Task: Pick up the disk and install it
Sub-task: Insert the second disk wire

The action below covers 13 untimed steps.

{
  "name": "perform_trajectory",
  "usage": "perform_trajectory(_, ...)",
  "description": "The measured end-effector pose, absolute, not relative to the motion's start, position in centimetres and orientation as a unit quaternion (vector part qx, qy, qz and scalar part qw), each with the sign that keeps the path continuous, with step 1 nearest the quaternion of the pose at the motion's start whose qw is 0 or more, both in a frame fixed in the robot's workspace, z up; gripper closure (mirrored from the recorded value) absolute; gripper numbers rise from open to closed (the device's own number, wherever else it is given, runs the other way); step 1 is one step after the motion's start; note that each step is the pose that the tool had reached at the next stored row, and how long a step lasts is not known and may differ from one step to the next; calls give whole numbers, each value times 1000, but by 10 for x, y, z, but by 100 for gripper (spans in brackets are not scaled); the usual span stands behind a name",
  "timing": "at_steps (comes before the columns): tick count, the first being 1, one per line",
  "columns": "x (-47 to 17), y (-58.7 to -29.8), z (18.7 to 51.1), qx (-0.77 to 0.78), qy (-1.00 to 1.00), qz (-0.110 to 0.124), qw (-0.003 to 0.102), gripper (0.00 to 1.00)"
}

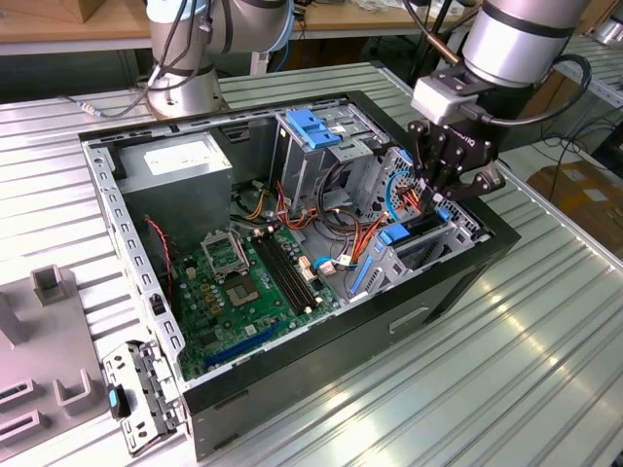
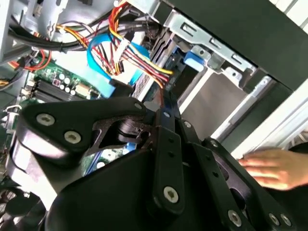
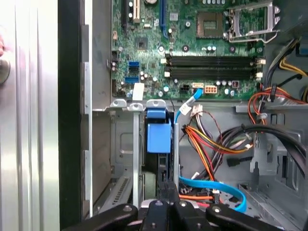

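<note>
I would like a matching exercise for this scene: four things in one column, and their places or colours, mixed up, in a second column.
Things:
1. gripper
2. motherboard
3. power supply
4. grey fixture

Descriptions:
A. green, on the case floor
B. on the table outside the case, at the exterior view's left
C. black, over the drive cage
D. silver box in the case's far corner

Pairs: 1-C, 2-A, 3-D, 4-B

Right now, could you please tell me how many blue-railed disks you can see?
1. The disk stands on edge in a slot of the drive cage, close to the gripper. The cage's other bays may hide more.
</note>
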State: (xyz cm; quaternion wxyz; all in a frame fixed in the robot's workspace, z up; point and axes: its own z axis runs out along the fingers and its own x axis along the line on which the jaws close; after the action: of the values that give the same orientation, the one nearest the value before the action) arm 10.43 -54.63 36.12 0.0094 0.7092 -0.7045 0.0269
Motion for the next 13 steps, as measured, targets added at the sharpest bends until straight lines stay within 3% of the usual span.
perform_trajectory(6,105,-546,396,709,-705,23,14,89)
perform_trajectory(10,107,-541,401,705,-708,20,19,89)
perform_trajectory(11,107,-538,401,705,-708,19,21,89)
perform_trajectory(13,109,-525,401,705,-708,23,35,89)
